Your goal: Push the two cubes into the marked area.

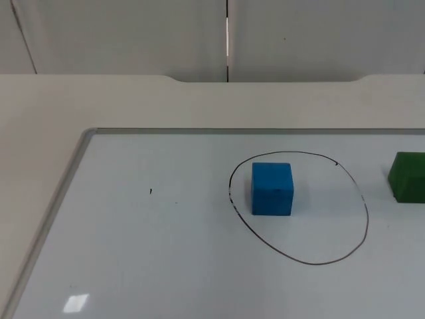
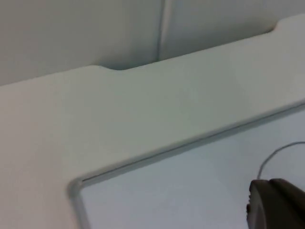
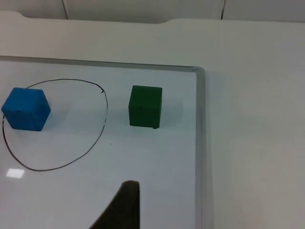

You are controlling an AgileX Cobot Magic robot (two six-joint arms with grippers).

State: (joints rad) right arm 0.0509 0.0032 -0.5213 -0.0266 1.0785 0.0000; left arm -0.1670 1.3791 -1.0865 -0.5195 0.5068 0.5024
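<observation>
Blue cube (image 1: 272, 189) inside drawn ring (image 1: 364, 206) (green cube (image 1: 408, 177) outside); claw states unclear.

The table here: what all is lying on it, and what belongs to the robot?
Whiteboard: one, white with a grey metal frame, lying flat on the table top.
Marked area: one, a black hand-drawn loop on the whiteboard.
Blue cube: one, blue, inside the marked area, near the loop's left side.
Green cube: one, green, on the whiteboard outside the loop, to its right, apart from the line.
Table top: one, white, running back to the partition wall.
Partition wall: one, grey, behind the table.
Left gripper: one black fingertip, over the whiteboard, by the loop's line.
Right gripper: one black fingertip, over the whiteboard, short of the green cube.
</observation>
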